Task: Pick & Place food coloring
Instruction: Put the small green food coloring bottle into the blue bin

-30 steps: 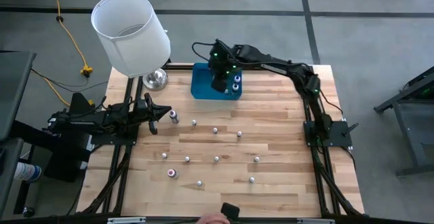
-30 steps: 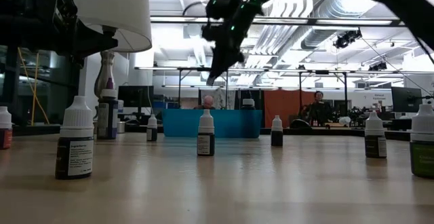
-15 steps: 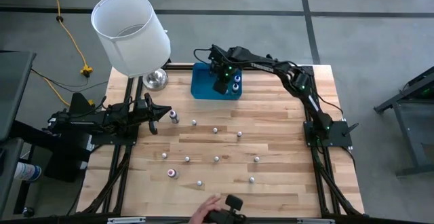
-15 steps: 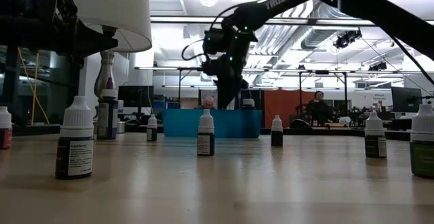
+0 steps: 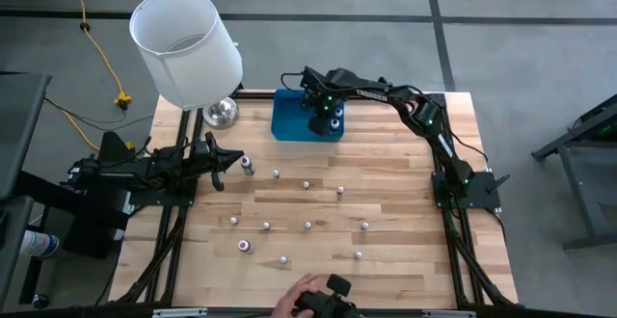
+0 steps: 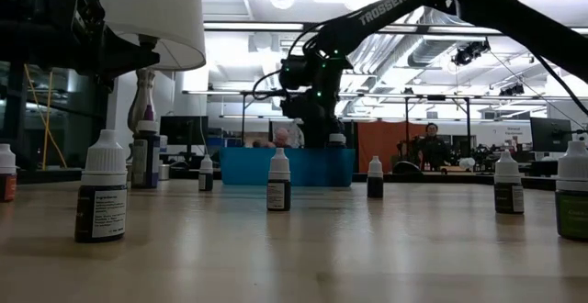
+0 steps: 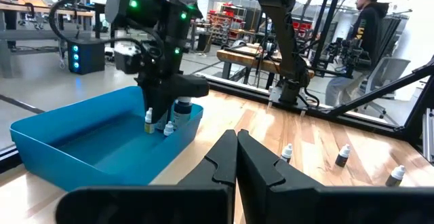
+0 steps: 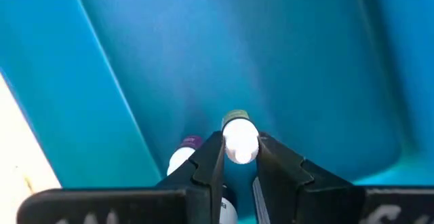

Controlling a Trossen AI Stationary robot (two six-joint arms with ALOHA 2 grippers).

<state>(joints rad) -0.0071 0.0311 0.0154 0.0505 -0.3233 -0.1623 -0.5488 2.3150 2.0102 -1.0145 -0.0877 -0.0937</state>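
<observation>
Several thumb-sized, white-capped food coloring bottles stand upright on the wooden table (image 5: pixel 306 185) (image 6: pixel 278 182). A purple one (image 5: pixel 247 166) stands just off my left gripper (image 5: pixel 227 161), which is shut and waits at the table's left edge. My right gripper (image 5: pixel 317 125) reaches down into the blue bin (image 5: pixel 289 125) at the far edge. It is shut on a white-capped bottle (image 8: pixel 239 144). Other bottles stand in the bin's right end (image 5: pixel 335 116) (image 7: pixel 180 108). In the low view the bin wall (image 6: pixel 248 167) hides the right fingertips. My right gripper pinches the bottle's white cap (image 8: pixel 239 149) between its two fingers, coming from above and pointing down. The bottle hangs upright below the fingers (image 7: pixel 148 119) inside the bin, close to the floor. Whether its base touches the floor I cannot tell.
A lamp with a white shade (image 5: pixel 188 48) and a shiny metal base (image 5: pixel 221 113) stands at the far left corner, beside the bin. A person's hand holding a dark device (image 5: pixel 313 302) shows at the near edge. Bare wood lies on the table's right side.
My right gripper has come down from above the bin into it and shifted slightly toward the bin's right end, carrying the bottle down beside the others there. A person's hand has come in at the near edge.
</observation>
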